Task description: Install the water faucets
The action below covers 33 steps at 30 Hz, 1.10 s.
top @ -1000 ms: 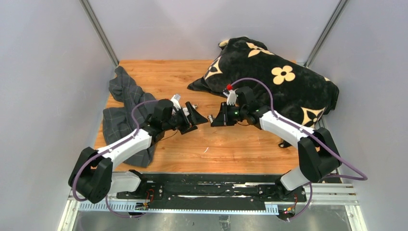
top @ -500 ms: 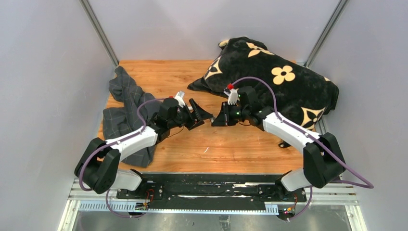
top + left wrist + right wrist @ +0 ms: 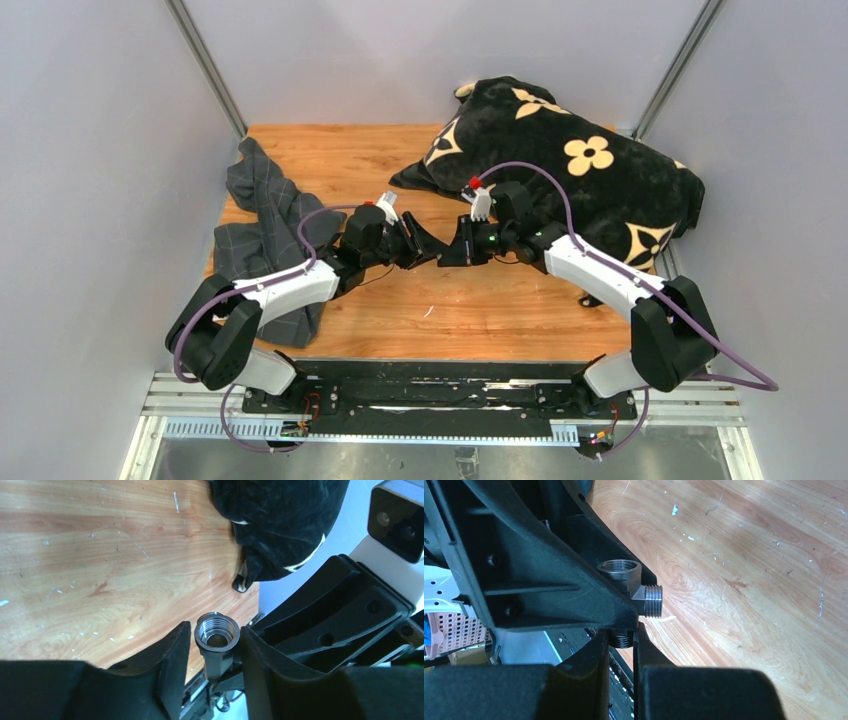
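Note:
The grey metal T-shaped piece [image 3: 440,246] of the water faucets hangs above the middle of the wooden table, between two grippers that meet nose to nose. My right gripper [image 3: 621,640] is shut on one threaded stub of the piece [image 3: 634,582]. The other threaded stub points sideways over the wood. My left gripper [image 3: 215,642] has come in from the left. Its fingers [image 3: 172,652] lie against both sides of the piece's round threaded socket [image 3: 216,632], which faces the left wrist camera.
A black flowered cushion [image 3: 580,170] fills the back right of the table [image 3: 480,300], close behind the right arm. A grey checked cloth [image 3: 255,240] lies crumpled along the left edge, under the left arm. Grey walls enclose three sides.
My left arm has swung right until its gripper met the right one. Its wide-open jaws have narrowed around the T-shaped piece. The right arm has barely moved.

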Tool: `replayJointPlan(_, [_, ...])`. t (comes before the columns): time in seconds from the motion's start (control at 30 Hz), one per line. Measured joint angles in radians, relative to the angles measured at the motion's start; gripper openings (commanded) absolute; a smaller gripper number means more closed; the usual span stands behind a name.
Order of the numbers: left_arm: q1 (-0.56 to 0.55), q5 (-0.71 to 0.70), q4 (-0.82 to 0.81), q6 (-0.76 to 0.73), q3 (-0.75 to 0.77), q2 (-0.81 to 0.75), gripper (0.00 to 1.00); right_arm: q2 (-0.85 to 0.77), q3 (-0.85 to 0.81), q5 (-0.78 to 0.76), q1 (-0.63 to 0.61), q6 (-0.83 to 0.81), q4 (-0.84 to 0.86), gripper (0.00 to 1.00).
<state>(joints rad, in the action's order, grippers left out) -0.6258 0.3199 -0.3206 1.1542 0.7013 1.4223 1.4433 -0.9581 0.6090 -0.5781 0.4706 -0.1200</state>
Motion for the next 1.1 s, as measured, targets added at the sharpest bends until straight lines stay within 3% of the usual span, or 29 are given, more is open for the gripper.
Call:
replayJointPlan(0.17, [-0.003,-0.006,-0.002,0.008,0.000,0.000,0.12,0.000,0.000,-0.005,0.000,-0.004,-0.008,0.00])
replayJointPlan(0.23, [-0.005,-0.010,-0.008,0.010,0.000,0.000,0.01,-0.002,0.000,-0.011,-0.001,-0.007,-0.009,0.25])
replayJointPlan(0.3, [-0.005,-0.010,-0.016,0.011,0.000,0.000,0.00,-0.005,0.003,-0.018,-0.002,-0.005,-0.005,0.49])
replayJointPlan(0.43, [-0.005,-0.016,-0.014,0.011,0.000,-0.001,0.00,-0.046,0.035,-0.024,-0.002,0.027,0.029,0.63])
replayJointPlan(0.7, [0.024,-0.001,-0.046,0.072,0.000,-0.051,0.00,-0.198,0.141,0.006,0.037,0.163,0.213,0.73])
replayJointPlan(0.97, [0.040,0.038,-0.280,0.257,-0.017,-0.064,0.00,-0.172,0.293,0.117,0.084,0.475,0.663,0.73])
replayJointPlan(1.1, [0.040,0.041,-0.389,0.327,-0.042,-0.063,0.00,-0.093,0.347,0.148,0.084,0.640,0.935,0.66])
